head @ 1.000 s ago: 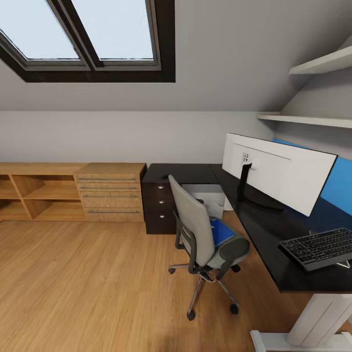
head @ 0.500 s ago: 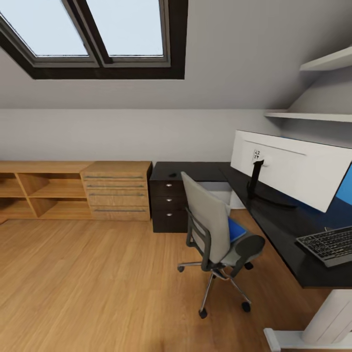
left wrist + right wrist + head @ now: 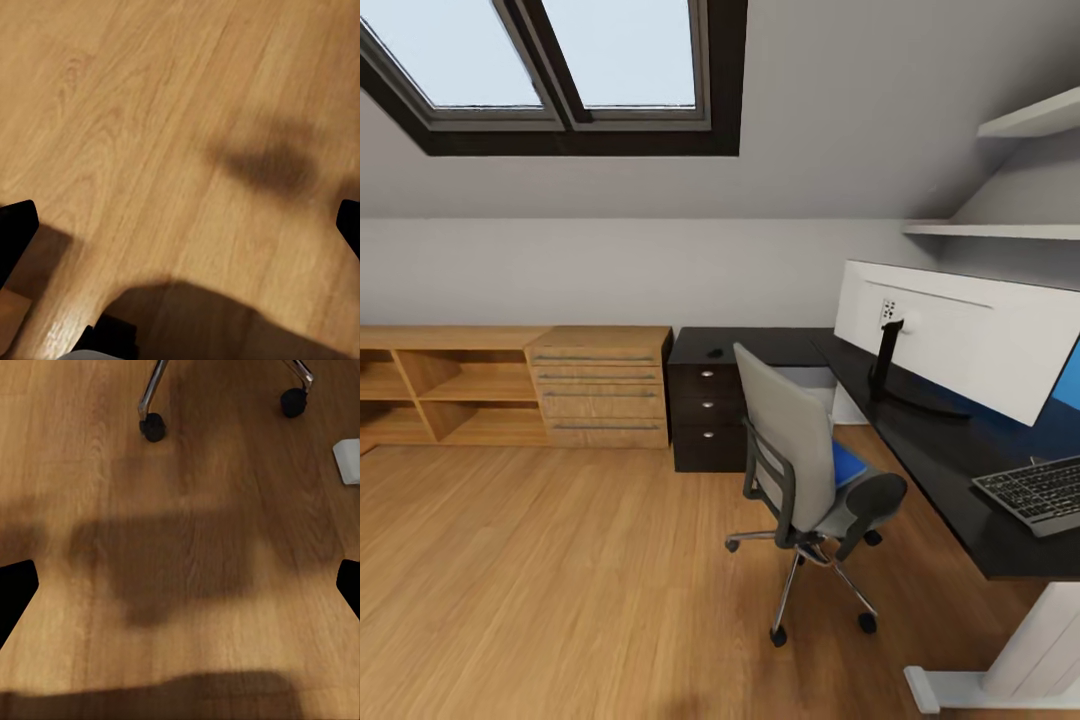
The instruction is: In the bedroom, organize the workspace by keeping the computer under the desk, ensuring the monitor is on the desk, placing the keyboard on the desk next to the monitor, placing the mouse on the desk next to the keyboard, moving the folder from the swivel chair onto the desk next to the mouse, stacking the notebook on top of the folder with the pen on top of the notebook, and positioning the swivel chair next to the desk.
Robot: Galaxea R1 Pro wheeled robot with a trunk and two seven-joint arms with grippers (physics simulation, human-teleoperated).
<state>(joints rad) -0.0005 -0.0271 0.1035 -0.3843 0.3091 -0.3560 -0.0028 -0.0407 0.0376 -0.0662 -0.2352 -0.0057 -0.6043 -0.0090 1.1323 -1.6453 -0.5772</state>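
Sitting on swivel chair (image 3: 800,470): folder (image 3: 848,464), beside desk (image 3: 950,455).

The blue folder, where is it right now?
In the head view, the folder lies on the seat of the swivel chair, right of centre, beside the desk that holds the monitor and keyboard.

the left gripper (image 3: 180,225) hangs pointing down over the wooden floor (image 3: 150,112), its two dark fingertips (image 3: 15,229) spread wide at the frame edges. the right gripper (image 3: 180,585) also faces down at the floor, fingertips (image 3: 15,585) set wide apart, nothing between them.
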